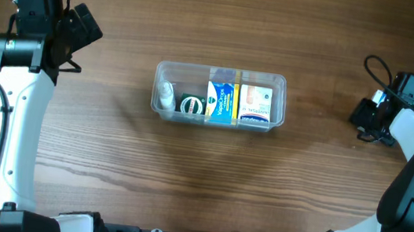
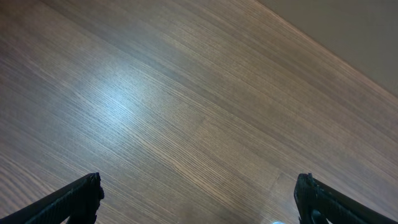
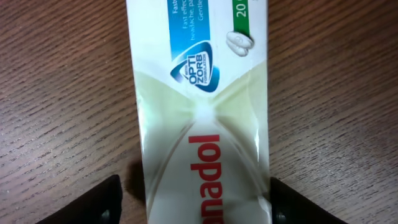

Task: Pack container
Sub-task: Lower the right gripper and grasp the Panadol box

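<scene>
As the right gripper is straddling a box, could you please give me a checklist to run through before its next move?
1. Box straddled by right gripper: ok.
2. Fingers firmly on box: not ok, gap shows.
3. Left gripper empty, over bare table: ok.
4. Container open-topped, unobstructed: ok.
5. Room left in container: cannot tell.

The overhead camera is looking straight down from high on the whole wooden table [image 1: 108, 143], container [image 1: 157, 86] centred, while both wrist cameras are facing that same tabletop closely, the right one sitting nearest, over a Panadol box [image 3: 202, 112].
</scene>
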You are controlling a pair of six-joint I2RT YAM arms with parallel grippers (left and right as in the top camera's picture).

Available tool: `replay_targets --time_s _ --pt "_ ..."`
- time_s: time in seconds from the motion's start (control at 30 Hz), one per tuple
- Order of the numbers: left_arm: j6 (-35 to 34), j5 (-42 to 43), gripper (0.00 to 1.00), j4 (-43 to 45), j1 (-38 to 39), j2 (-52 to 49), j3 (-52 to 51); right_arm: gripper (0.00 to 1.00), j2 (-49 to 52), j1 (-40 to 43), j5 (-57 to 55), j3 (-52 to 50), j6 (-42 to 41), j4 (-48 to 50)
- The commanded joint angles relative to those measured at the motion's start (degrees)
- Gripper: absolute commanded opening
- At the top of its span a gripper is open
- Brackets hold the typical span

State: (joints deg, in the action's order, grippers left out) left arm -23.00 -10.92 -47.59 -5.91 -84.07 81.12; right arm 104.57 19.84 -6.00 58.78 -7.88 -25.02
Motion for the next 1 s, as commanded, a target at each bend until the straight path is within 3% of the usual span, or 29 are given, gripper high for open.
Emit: replay_targets --time_s 0.0,0.17,0.33,0.67,0.97 --pt "0.31 -0.72 1.00 -0.02 -0.22 0.13 0.61 0.68 0.63 0.11 0.90 -0.39 -0.46 -0.07" --pt "0.31 -0.72 1.00 -0.02 -0.22 0.13 0.61 0.63 0.57 0.11 0.92 -0.39 -0.46 -0.76" --pt "0.31 -0.72 1.00 -0.02 -0.22 0.13 0.61 0.45 0.52 0.11 0.94 -0.35 -0.59 -0.92" --pt "0.31 -0.72 1.00 -0.02 -0.22 0.13 0.59 0.44 -1.66 0.11 0.94 0.28 -1.22 -2.32" --pt "0.31 -0.74 1.00 -0.02 -0.22 0.13 0.61 0.43 -13.05 -1.33 3.28 3.06 1.99 -8.28"
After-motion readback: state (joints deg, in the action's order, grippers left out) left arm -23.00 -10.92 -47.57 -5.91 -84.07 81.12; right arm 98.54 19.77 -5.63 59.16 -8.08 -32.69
